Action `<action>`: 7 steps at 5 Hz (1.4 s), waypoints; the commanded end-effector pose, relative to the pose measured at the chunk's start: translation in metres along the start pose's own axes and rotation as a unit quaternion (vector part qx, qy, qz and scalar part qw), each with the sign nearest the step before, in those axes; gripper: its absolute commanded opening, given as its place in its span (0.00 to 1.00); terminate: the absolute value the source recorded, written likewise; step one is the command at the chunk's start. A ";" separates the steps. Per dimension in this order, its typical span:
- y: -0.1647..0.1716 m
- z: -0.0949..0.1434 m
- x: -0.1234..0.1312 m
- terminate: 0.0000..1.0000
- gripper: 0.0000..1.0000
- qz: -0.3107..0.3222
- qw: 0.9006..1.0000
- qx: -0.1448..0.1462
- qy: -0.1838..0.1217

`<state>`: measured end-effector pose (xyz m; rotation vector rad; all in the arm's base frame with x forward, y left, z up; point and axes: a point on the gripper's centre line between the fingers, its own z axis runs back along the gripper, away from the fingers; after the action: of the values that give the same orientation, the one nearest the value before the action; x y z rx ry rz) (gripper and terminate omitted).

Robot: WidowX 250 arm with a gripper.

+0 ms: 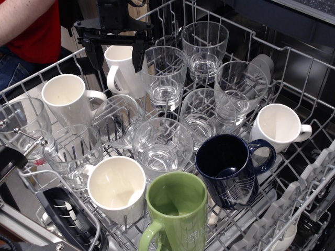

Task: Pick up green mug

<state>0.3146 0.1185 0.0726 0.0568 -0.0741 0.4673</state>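
Observation:
The green mug (pixel 178 212) stands upright at the front of the dishwasher rack (pixel 293 68), its handle at the lower left and faint pale print on its side. A navy blue mug (pixel 230 170) leans just right of it and a white mug (pixel 116 188) sits just left. My gripper (pixel 118 52) is at the back left, far from the green mug. Its two black fingers (pixel 95 53) point down, spread apart around the top of a white mug (pixel 123 68). It holds nothing.
Several clear glasses (pixel 163 76) fill the middle and back of the rack. More white mugs sit at the left (pixel 68 98) and right (pixel 277 128). A person in a red shirt (pixel 31 26) stands at the back left.

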 end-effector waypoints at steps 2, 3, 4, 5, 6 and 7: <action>-0.011 0.015 -0.027 0.00 1.00 -0.075 0.995 -0.039 0.047; -0.018 0.024 -0.050 0.00 1.00 -0.135 0.985 -0.065 0.087; -0.026 0.018 -0.080 0.00 1.00 -0.181 0.975 -0.092 0.090; -0.037 -0.001 -0.102 0.00 1.00 -0.193 0.973 -0.097 0.085; -0.054 -0.011 -0.127 0.00 1.00 -0.194 0.973 -0.101 0.078; -0.072 -0.022 -0.135 0.00 1.00 -0.194 0.974 -0.096 0.067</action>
<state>0.2268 -0.0113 0.0287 -0.1467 0.0323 0.0727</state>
